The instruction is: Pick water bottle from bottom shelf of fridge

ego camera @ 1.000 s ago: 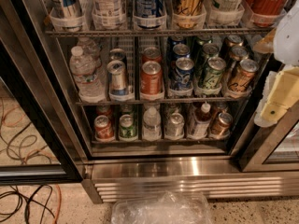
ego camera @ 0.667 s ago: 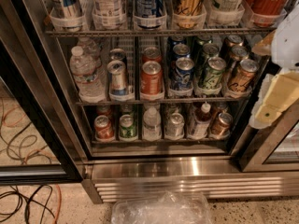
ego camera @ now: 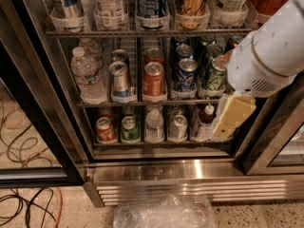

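The water bottle [ego camera: 154, 125], small, clear and white-capped, stood upright mid-row on the bottom shelf [ego camera: 161, 146] of the fridge [ego camera: 190, 171]. The gripper [ego camera: 231, 118] hung at its 3 o'clock, apart.

On the bottom shelf [ego camera: 161, 145] of the fridge [ego camera: 190, 172], the water bottle [ego camera: 154, 125] stood in the middle lane, with a can [ego camera: 129, 128] just to its left and another can [ego camera: 178, 126] just to its right. A narrow-necked bottle [ego camera: 204, 122] stood further right. The gripper [ego camera: 230, 120] hung before the shelf's right end, just right of that bottle. A larger bottle [ego camera: 88, 75] stood on the rack above, far left. A plastic bag [ego camera: 164, 213] lay on the floor before the base grille [ego camera: 199, 190].
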Controlling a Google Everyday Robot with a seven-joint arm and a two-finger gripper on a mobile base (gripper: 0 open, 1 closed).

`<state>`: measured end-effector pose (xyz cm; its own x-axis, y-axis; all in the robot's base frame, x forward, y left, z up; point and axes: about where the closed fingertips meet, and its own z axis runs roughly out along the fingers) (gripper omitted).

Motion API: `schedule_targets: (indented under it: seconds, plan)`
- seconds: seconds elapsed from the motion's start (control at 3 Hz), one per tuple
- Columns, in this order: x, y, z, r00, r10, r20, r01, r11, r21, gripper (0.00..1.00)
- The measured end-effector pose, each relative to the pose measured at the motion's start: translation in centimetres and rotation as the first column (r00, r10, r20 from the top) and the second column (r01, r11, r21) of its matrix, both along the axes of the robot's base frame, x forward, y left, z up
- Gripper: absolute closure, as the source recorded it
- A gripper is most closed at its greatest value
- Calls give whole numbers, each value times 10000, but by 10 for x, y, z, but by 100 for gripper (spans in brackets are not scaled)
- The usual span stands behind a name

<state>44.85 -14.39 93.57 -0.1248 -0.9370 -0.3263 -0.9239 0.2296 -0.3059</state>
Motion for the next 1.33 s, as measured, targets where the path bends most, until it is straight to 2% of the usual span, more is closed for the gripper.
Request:
schedule_targets:
  seconds: [0.33, 0.67, 1.0, 1.33]
  plan:
    - [11, 45, -20, 9905, 1360, 210, -1361, 9907, 32, 0]
    - [20, 66, -45, 9900, 1407, 133, -1413, 9846, 1026, 0]
    - [22, 70, -43, 9903, 1375, 205, -1389, 9829, 1210, 0]
    - [18, 73, -44, 9922, 1217, 258, -1244, 9711, 2038, 0]
